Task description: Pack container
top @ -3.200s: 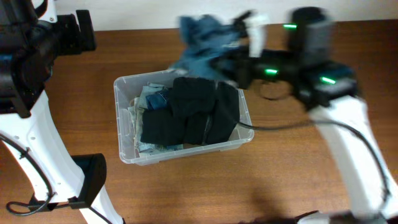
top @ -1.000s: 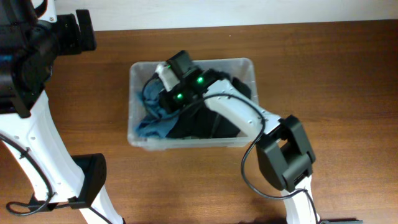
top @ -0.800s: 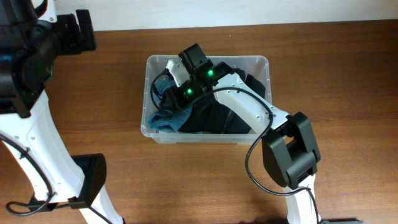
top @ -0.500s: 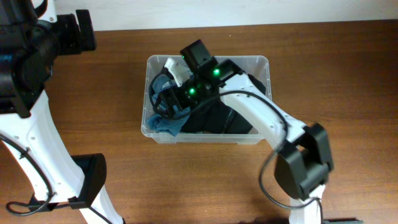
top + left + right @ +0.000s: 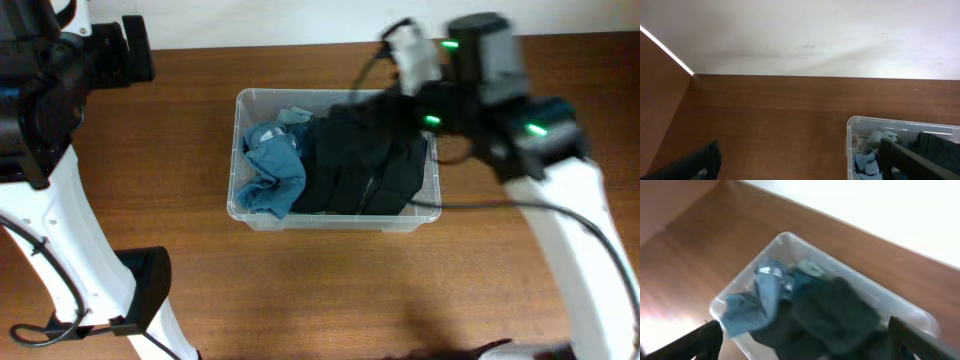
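Overhead looks straight down on the bin (image 5: pixel 238 150); right wrist slants down at it; left wrist sees it low, from farther off

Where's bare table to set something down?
Bare: the brown wooden table in front of the clear plastic rectangular container, and between its left wall and the white left arm. Crowded: crumpled blue cloth and black clothing fill it; the right arm hangs over its far right corner.
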`<state>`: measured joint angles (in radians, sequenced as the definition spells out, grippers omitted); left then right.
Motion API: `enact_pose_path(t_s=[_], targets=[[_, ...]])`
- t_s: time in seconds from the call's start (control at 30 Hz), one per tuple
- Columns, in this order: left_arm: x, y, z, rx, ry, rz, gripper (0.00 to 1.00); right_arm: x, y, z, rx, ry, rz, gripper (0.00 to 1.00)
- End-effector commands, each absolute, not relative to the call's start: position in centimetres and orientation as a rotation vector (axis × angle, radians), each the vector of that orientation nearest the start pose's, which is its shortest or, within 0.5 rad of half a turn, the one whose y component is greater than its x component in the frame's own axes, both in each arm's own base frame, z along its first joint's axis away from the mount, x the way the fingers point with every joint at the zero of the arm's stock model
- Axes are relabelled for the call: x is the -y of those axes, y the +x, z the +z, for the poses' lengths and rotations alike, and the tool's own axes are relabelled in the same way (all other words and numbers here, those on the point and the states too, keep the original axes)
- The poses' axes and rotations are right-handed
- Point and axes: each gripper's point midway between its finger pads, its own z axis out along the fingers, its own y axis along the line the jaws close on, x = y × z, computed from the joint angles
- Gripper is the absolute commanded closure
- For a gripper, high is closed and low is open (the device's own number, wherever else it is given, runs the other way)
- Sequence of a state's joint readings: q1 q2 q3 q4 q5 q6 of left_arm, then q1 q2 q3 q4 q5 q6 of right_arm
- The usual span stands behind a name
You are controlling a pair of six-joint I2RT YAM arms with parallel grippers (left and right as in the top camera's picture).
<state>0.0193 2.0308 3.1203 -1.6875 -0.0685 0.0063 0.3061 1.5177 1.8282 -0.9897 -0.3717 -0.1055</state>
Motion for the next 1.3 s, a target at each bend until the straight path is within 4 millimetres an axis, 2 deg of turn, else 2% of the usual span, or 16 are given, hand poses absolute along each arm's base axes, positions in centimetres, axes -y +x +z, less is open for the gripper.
enact_pose_path(t_s=[0.0, 0.1, 0.17, 0.23, 0.37, 0.47, 0.5, 0.7, 0.83, 1.1, 1.2, 1.27], targets=[[-2.2, 39.8, 46.0, -2.156, -0.064, 0.096, 0.01, -12.2, 33.2, 39.8, -2.094, -0.633, 0.36, 0.02], [-2.2, 39.8, 46.0, -2.156, -0.064, 0.097, 0.01, -7.7, 30.7, 39.3, -2.186, -0.508, 0.284, 0.02], [-2.2, 39.8, 46.0, -2.156, -0.064, 0.096, 0.01, -6.0, 29.5, 39.5, -2.175, -0.494, 0.224, 0.02], [-2.2, 39.8, 46.0, -2.156, -0.064, 0.096, 0.01, -4.9, 28.1, 39.4, -2.143, -0.491, 0.174, 0.02], [-2.2, 39.8, 46.0, -2.156, -0.064, 0.096, 0.01, -4.1, 26.7, 38.1, -2.068, -0.459, 0.128, 0.02], [-2.2, 39.8, 46.0, -2.156, -0.064, 0.096, 0.01, -3.9, 25.4, 34.7, -1.994, -0.448, 0.087, 0.02], [-2.2, 39.8, 46.0, -2.156, -0.064, 0.096, 0.01, -3.8, 24.7, 32.3, -1.966, -0.443, 0.071, 0.02], [-2.2, 39.8, 46.0, -2.156, -0.064, 0.096, 0.01, -3.3, 22.5, 23.6, -1.915, -0.356, 0.082, 0.02], [-2.2, 39.8, 46.0, -2.156, -0.064, 0.096, 0.01, -3.1, 21.1, 19.1, -1.913, -0.254, 0.13, 0.02], [-2.2, 39.8, 46.0, -2.156, -0.064, 0.096, 0.0, -3.3, 20.8, 12.7, -1.945, -0.252, 0.146, 0.02], [-2.2, 39.8, 46.0, -2.156, -0.064, 0.096, 0.01, -3.7, 21.1, 11.6, -1.944, -0.268, 0.172, 0.02], [-2.2, 39.8, 46.0, -2.156, -0.064, 0.096, 0.01, -3.6, 21.4, 11.9, -1.922, -0.27, 0.166, 0.02]])
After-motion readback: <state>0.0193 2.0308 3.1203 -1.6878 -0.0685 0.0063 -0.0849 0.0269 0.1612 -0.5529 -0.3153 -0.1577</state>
